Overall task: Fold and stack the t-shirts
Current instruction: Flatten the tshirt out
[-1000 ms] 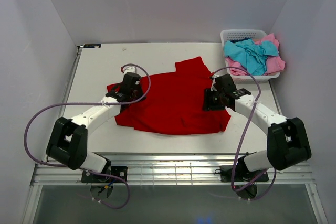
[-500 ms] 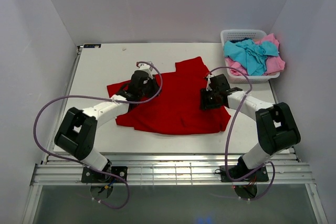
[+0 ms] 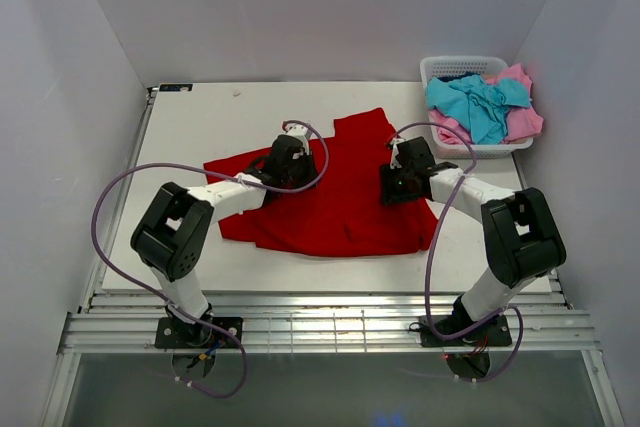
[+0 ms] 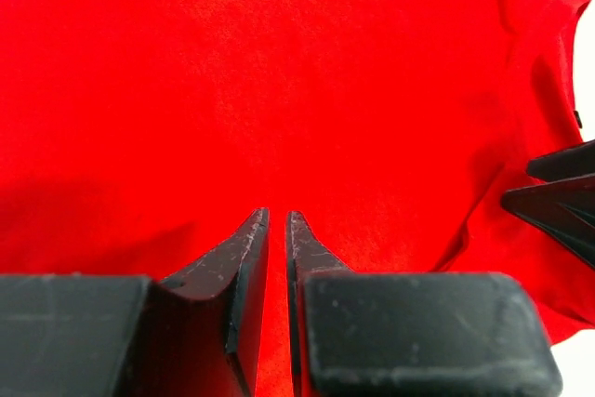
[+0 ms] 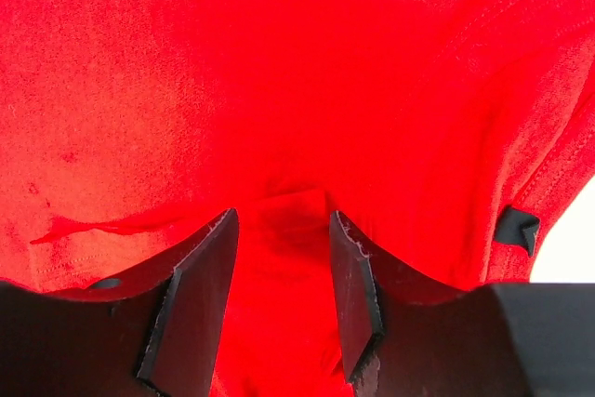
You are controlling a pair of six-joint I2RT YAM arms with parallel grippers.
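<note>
Down the table from the white basket, toward the arms and off to its left, the red t-shirt lies spread out, rumpled along its edges. Over the basket's rim hang the turquoise t-shirt and, under it, the pink t-shirt.

On the side of the red shirt nearest the basket sits the right gripper, low on the cloth. Its fingers stand apart with a small pucker of red fabric rising between them, not squeezed. A small black tag shows at the hem just beside it.

Farther from the basket, over the shirt's middle, is the left gripper. Its fingers are drawn almost together, leaving only a thin slit. From where I stand I see nothing caught in it.
</note>
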